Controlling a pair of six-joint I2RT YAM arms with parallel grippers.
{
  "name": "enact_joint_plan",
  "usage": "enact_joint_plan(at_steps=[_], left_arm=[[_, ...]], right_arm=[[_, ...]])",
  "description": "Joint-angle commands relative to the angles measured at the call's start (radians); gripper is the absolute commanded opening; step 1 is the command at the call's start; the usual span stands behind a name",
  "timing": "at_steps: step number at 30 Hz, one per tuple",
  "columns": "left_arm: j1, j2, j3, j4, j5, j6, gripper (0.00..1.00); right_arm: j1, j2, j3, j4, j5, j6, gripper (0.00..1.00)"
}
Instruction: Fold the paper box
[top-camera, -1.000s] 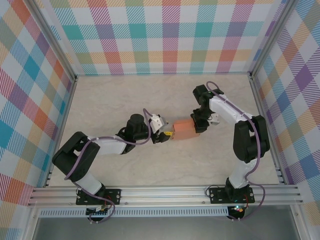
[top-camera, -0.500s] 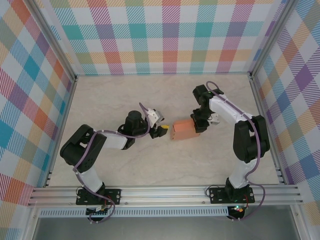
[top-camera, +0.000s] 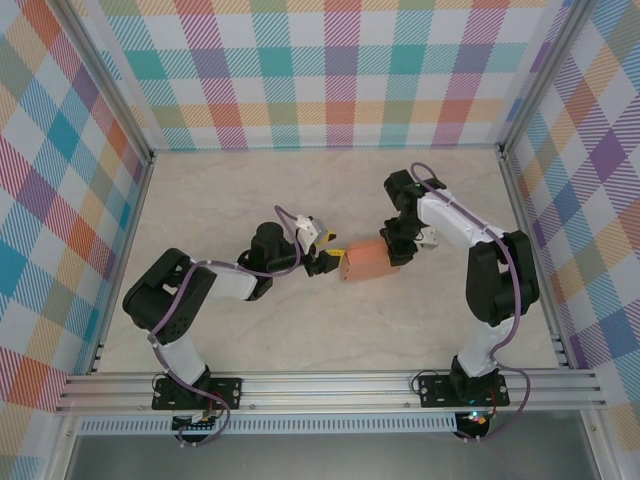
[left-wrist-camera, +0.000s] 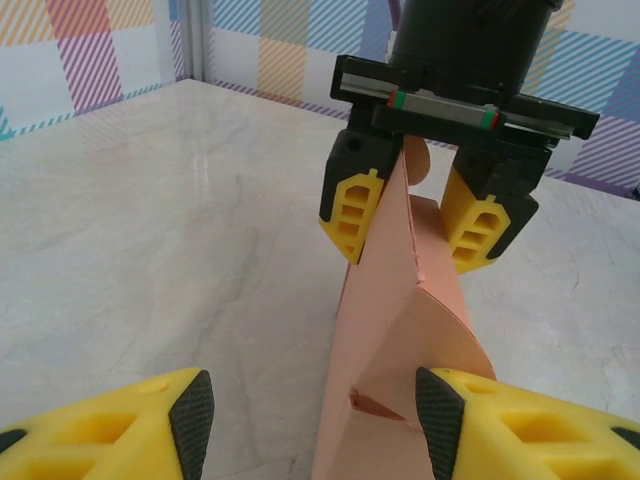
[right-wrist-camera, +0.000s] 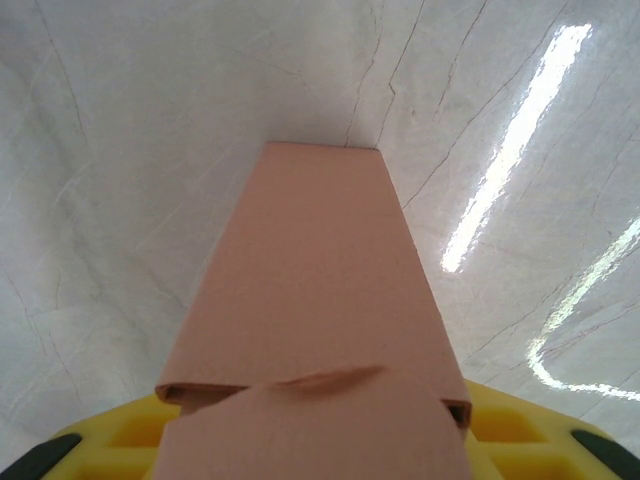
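Box held at one end, other end free: on the table (top-camera: 200, 200), the right gripper (top-camera: 398, 250) clamps the paper box (top-camera: 366, 260); the left gripper (top-camera: 328, 260) is parted and holds nothing.
The box's long axis runs jaw to jaw, with its free end just ahead of the left jaws, so the left arm looks best placed to work it. Left wrist view shows the right fingers (left-wrist-camera: 352, 210) pinching both walls, with a rounded tab (left-wrist-camera: 415, 160) between them. Right wrist view adds the top face and a curled flap (right-wrist-camera: 320, 380) at its jaws.

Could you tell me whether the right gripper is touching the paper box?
Touching: left wrist view shows the right gripper clamping the paper box from both sides.
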Motion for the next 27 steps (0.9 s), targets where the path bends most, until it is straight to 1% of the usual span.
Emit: enact_joint_plan(at_steps=[1, 10, 18, 21, 27], left_arm=[[-0.012, 0.021, 0.008, 0.054, 0.035, -0.013, 0.59], [-0.018, 0.044, 0.027, 0.029, 0.054, -0.003, 0.57], [-0.018, 0.072, 0.036, -0.015, 0.062, 0.037, 0.56], [-0.018, 0.065, 0.029, -0.029, 0.054, 0.058, 0.56], [-0.018, 0.046, 0.032, -0.079, 0.078, 0.095, 0.56]], right_arm=[[0.008, 0.0, -0.007, -0.027, 0.019, -0.017, 0.42], [0.011, 0.008, -0.003, -0.035, 0.032, -0.035, 0.42], [0.028, 0.003, -0.016, -0.027, 0.085, -0.065, 0.39], [0.028, -0.004, -0.041, 0.005, 0.094, -0.085, 0.36], [0.028, -0.018, -0.081, 0.058, 0.155, -0.14, 0.35]])
